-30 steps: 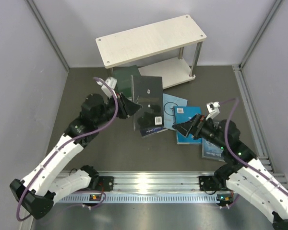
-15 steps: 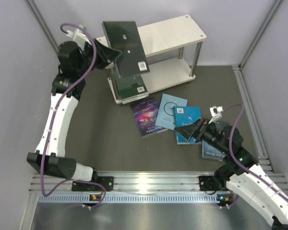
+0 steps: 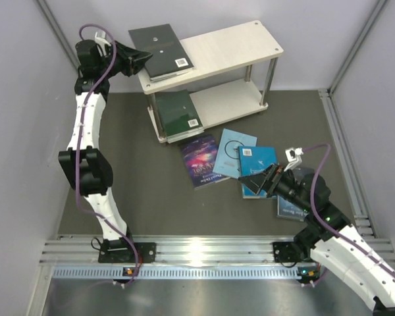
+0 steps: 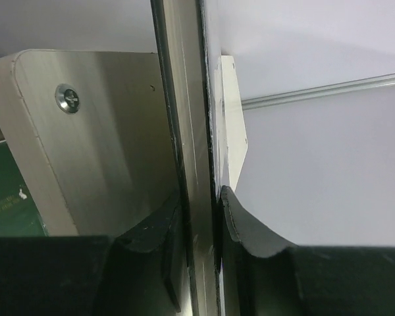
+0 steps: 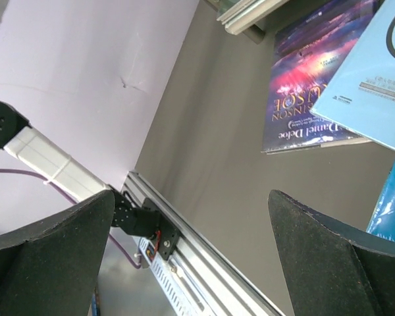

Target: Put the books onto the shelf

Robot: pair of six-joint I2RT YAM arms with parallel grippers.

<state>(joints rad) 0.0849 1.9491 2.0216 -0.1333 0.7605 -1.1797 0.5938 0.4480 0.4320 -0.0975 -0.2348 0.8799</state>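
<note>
My left gripper [image 3: 139, 58] is shut on the edge of a black book [image 3: 161, 47], which lies nearly flat over the left end of the shelf's [image 3: 230, 49] top board. In the left wrist view the book's thin edge [image 4: 191, 131] runs between the jaws of the left gripper [image 4: 201, 210], with the shelf board [image 4: 92, 145] beside it. A dark green book [image 3: 176, 113] lies on the lower tier. The starry [image 3: 201, 160], light blue [image 3: 236, 151] and bright blue [image 3: 253, 164] books lie on the floor. My right gripper [image 3: 258, 179] hangs open over the bright blue one, holding nothing.
Another blue book [image 3: 289, 207] lies partly under the right arm. The shelf stands against the back wall between the grey side walls. The aluminium base rail [image 3: 197, 253] runs along the near edge. The right wrist view shows the starry book [image 5: 309, 85] and the dark floor [image 5: 210, 158].
The left arm has swung up and back, carrying the black book from above the floor to the left end of the shelf's top board. The right gripper has barely moved.
</note>
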